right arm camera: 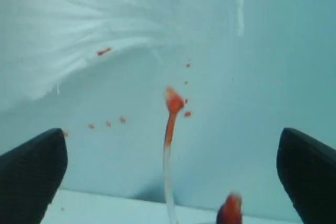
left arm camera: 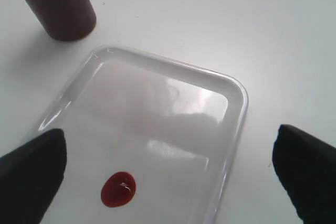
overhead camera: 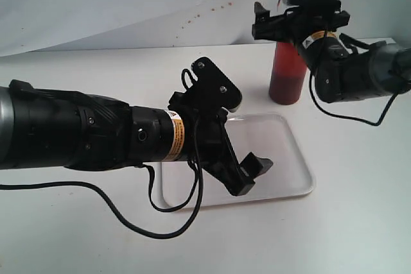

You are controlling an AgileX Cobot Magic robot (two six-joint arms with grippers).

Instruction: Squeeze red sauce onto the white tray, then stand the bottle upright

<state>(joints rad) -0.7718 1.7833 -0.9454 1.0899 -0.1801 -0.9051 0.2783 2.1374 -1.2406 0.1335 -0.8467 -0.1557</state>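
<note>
The bottle stands upright on the table beyond the white tray, with dark red sauce low inside. My right gripper is open at the bottle's top. In the right wrist view the red nozzle tip shows between the spread fingers, touching neither, and a thin tether with a red cap sticks up beside it. My left gripper hangs open over the tray. A round glossy blob of red sauce lies on the tray between its fingers. The bottle's base stands past the tray's corner.
A white backdrop dotted with small red specks rises behind the table. The left arm stretches low across the table's left half, with a black cable looping under it. The right arm sits at the right edge.
</note>
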